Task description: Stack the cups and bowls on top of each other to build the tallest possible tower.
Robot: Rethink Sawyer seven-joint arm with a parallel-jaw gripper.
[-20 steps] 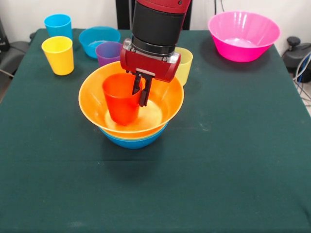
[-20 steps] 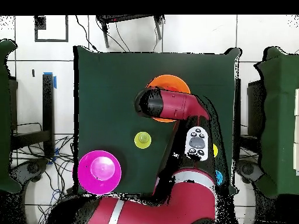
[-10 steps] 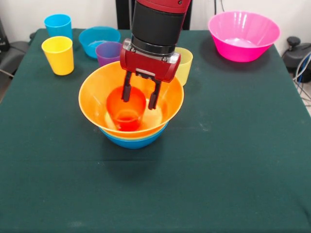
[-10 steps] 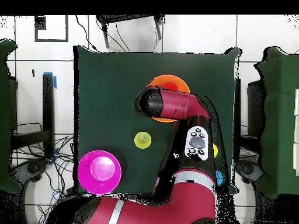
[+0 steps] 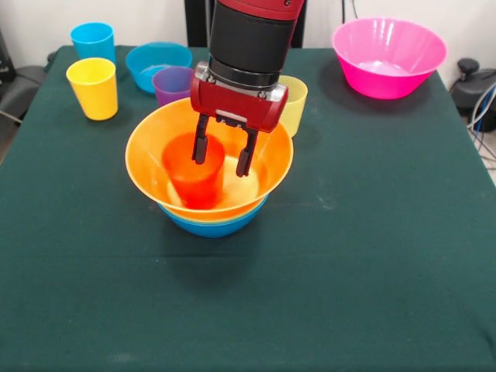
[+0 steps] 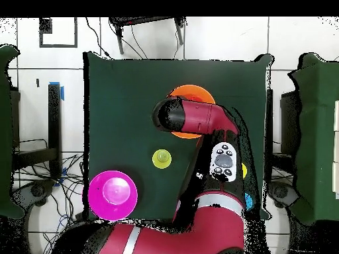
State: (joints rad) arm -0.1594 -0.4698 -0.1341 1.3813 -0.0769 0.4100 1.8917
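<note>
My gripper point(image 5: 223, 155) hangs open inside the large orange-yellow bowl point(image 5: 267, 167), which is nested on a medium blue bowl point(image 5: 209, 226). The orange cup point(image 5: 192, 178) rests in the orange-yellow bowl and looks tilted, with its mouth turned up. My right finger overlaps the cup's upper edge; I cannot tell whether it touches. The left finger stands apart from the cup. In the overhead view the arm point(image 6: 195, 119) covers most of the orange-yellow bowl point(image 6: 193, 91).
At the back left stand a blue cup point(image 5: 93, 40), a yellow cup point(image 5: 93, 87), a small blue bowl point(image 5: 157, 63) and a purple cup point(image 5: 172, 84). A pale yellow-green cup point(image 5: 296, 105) stands behind the pile. The pink bowl point(image 5: 387, 58) is at the back right.
My gripper was shut on the orange cup's rim a second ago; it has opened and let go. The cup dropped into the bowl and now leans differently.
</note>
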